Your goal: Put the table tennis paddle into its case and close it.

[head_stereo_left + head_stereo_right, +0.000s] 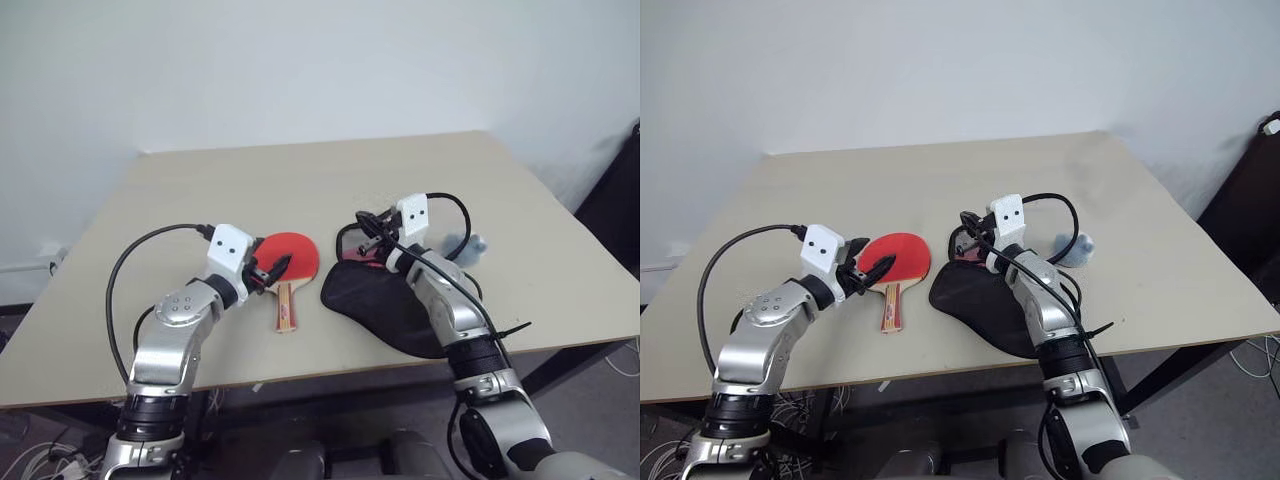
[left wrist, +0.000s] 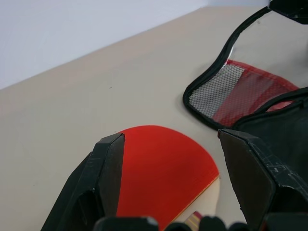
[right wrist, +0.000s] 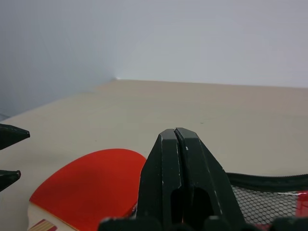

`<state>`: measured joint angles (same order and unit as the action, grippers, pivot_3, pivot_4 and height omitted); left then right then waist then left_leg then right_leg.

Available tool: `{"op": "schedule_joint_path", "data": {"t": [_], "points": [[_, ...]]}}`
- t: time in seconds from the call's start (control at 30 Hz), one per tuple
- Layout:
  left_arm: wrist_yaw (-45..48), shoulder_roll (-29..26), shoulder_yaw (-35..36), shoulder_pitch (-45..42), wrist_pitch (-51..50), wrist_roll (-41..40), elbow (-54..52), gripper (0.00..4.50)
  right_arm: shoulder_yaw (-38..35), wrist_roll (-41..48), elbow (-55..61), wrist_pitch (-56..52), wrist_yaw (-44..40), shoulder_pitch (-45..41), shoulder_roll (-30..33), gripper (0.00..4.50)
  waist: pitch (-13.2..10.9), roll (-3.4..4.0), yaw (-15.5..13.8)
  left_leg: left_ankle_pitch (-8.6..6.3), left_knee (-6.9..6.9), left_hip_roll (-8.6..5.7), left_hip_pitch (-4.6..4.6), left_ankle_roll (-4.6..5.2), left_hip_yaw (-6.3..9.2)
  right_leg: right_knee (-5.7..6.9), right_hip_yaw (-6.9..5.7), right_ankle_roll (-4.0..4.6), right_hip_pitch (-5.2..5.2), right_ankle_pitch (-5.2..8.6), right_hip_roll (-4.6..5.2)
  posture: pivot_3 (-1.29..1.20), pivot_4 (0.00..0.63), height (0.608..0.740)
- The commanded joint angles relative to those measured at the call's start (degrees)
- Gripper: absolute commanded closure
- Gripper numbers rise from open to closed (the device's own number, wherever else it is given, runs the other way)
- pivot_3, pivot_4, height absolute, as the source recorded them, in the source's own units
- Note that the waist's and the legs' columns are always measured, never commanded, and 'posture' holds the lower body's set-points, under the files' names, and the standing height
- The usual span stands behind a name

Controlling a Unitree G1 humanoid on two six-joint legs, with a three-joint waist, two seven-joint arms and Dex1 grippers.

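Observation:
The table tennis paddle [image 1: 292, 255] lies flat on the table, red face up, its wooden handle [image 1: 286, 305] towards the near edge. My left gripper [image 1: 277, 271] hangs open just above the paddle's near left side, one finger [image 2: 108, 168] on each side of the red face. To the right lies the case [image 1: 372, 300], black with red lining [image 2: 245, 91]. Its upper flap is lifted at the rim [image 2: 226, 43]. My right gripper [image 1: 366, 226] is shut on nothing, above the case's far left end, its fingers [image 3: 166, 159] pressed together.
A small grey-blue round piece [image 1: 466, 245] sits on the table [image 1: 200, 200] just right of my right wrist. A white wall stands behind the table. Cables run along both arms.

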<state>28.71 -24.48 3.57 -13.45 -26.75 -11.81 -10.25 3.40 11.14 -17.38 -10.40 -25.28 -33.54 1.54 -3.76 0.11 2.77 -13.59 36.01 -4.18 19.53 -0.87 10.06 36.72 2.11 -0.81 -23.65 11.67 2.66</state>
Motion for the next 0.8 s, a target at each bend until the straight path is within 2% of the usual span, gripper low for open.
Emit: {"op": "schedule_joint_path", "data": {"t": [0.03,0.57,0.8], "points": [[-0.92,0.19,0.78,-0.2,1.19,-0.24,-2.13,1.22,0.04,0.31,2.79,0.71,-0.39,-1.49,-0.02,4.5,0.0,0.0,0.06,0.0,0.0,0.0,0.0,0.0,-0.01,0.0,0.02,0.0,-0.01,0.0,0.0,0.0,0.0,0.74],[-2.8,1.37,0.75,-0.63,1.24,-0.35,-2.63,1.22,-0.18,0.74,2.63,-0.3,-1.92,-3.67,1.36,4.5,-0.01,-0.02,-0.02,0.0,-0.01,0.01,0.01,0.0,-0.01,-0.01,0.01,0.0,-0.01,0.0,0.01,0.0,0.0,0.74],[-2.45,1.03,0.88,-1.84,5.2,0.93,3.24,1.22,-2.33,0.18,-4.06,4.2,-1.28,-7.02,2.36,4.5,-0.01,-0.02,-0.01,0.0,-0.02,0.02,0.0,0.0,-0.01,0.0,-0.01,0.0,-0.01,0.0,-0.02,0.0,0.0,0.74]]}}
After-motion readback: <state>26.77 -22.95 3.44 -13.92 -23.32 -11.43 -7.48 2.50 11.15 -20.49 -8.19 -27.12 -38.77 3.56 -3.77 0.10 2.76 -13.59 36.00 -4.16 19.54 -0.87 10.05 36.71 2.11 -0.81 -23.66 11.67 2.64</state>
